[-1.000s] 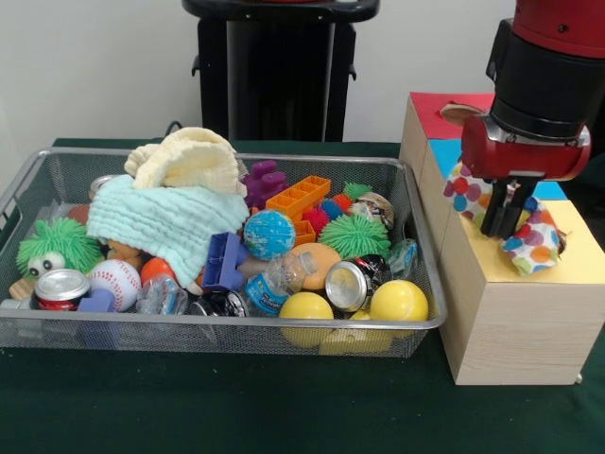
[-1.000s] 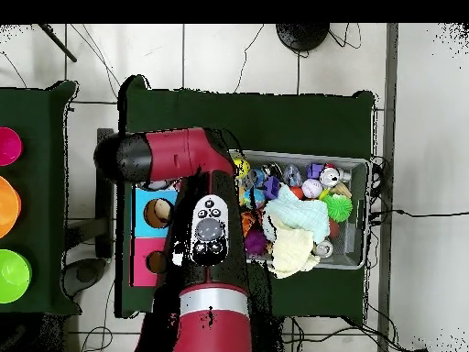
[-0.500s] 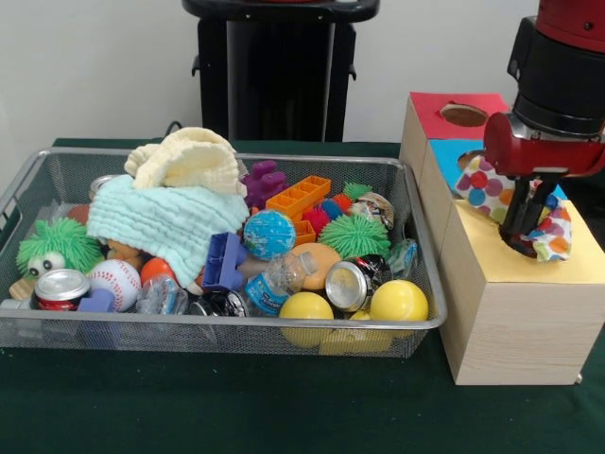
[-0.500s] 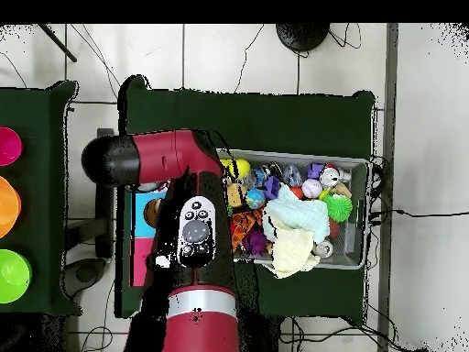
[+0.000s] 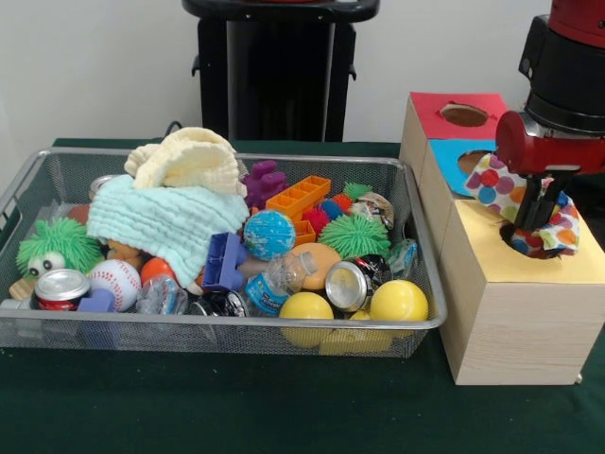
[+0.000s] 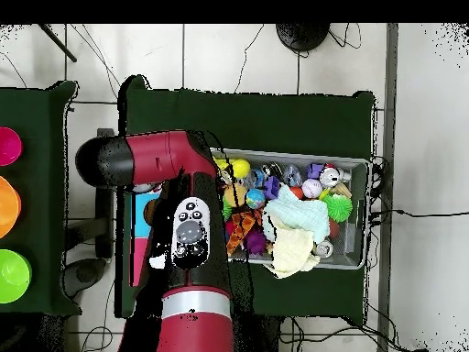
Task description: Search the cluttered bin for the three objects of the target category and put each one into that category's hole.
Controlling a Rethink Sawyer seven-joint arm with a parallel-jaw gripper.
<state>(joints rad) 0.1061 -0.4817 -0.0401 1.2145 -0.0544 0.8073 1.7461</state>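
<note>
My gripper (image 5: 530, 216) hangs over the yellow top (image 5: 492, 257) of the wooden sorting box, shut on a white polka-dot cloth (image 5: 492, 180). The cloth drapes round the fingers, and its lower end (image 5: 551, 238) bunches at the yellow section's hole. In the wire bin (image 5: 425, 284) a light teal towel (image 5: 156, 222) lies under a cream towel (image 5: 189, 161) at the left. In the overhead view the red arm (image 6: 188, 234) covers the gripper and most of the box; both towels (image 6: 295, 225) show in the bin (image 6: 359, 165).
The box also has a red section with a hole (image 5: 464, 114) and a blue section with a hole (image 5: 471, 159). The bin holds yellow balls (image 5: 398, 301), cans (image 5: 61, 287), a baseball (image 5: 114, 282), fuzzy green toys (image 5: 354, 235). Coloured bowls (image 6: 9, 206) sit on a side table.
My gripper has carried the polka-dot cloth to the right, from the blue section's edge to the yellow section. The cloth now bunches at the yellow hole. The bin's contents have not moved.
</note>
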